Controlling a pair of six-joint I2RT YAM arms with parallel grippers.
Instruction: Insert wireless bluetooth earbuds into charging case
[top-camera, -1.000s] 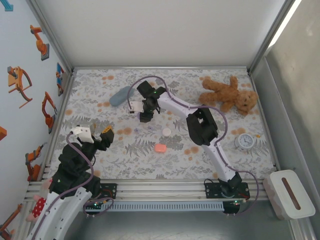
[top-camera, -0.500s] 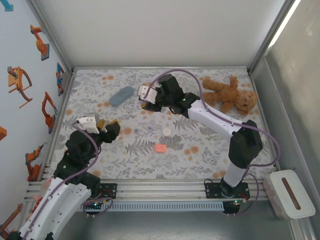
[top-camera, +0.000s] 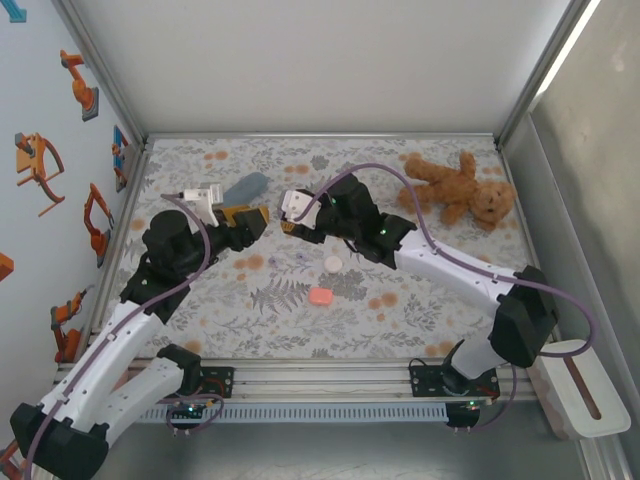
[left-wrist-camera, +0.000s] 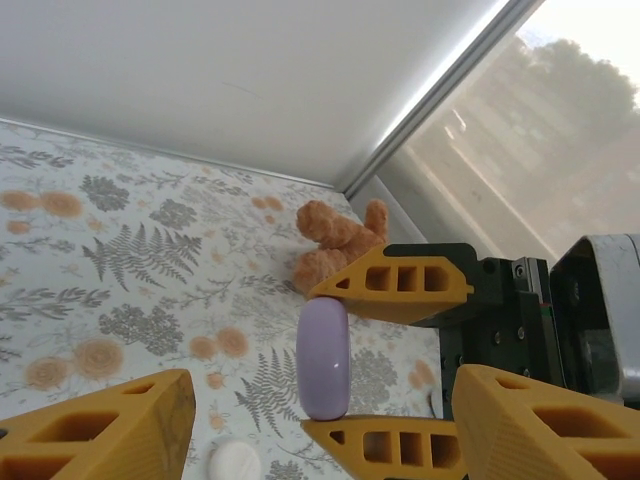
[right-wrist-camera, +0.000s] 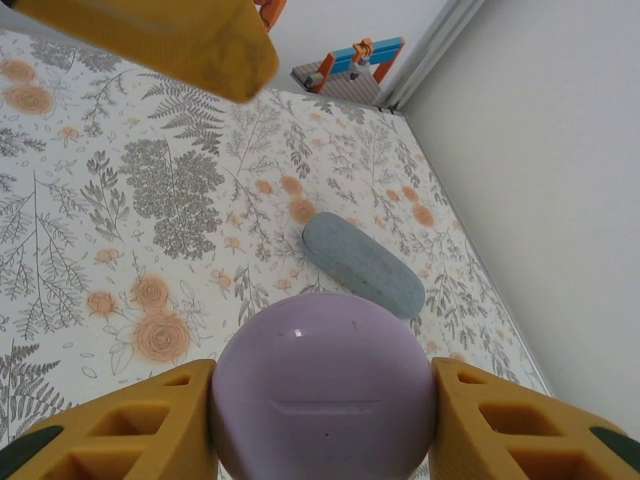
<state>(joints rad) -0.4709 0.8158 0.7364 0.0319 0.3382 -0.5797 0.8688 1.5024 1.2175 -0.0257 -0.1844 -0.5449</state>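
Note:
My right gripper (right-wrist-camera: 322, 400) is shut on a rounded lilac charging case (right-wrist-camera: 322, 385), held on edge above the floral table (top-camera: 200, 300), its lid seam facing the wrist camera. In the left wrist view the same lilac case (left-wrist-camera: 323, 360) stands upright between the right gripper's two yellow fingers (left-wrist-camera: 390, 285). My left gripper (left-wrist-camera: 322, 400) is open, its fingertips (left-wrist-camera: 110, 430) spread on either side of that case and short of it. From above, the left gripper (top-camera: 252, 222) faces the right gripper (top-camera: 284, 226) at close range. The earbuds are out of view.
A salmon-pink case (top-camera: 320, 296) and a white round case (top-camera: 333, 263) lie mid-table. A grey-blue oblong case (top-camera: 246, 187) lies at the back left, a teddy bear (top-camera: 455, 190) at the back right. A white box (top-camera: 578, 385) stands off the table's right front corner.
My left arm has reached forward from the near left to meet the right gripper, its jaws narrowing a little. The right arm has carried the lilac case up off the table and toward the left gripper.

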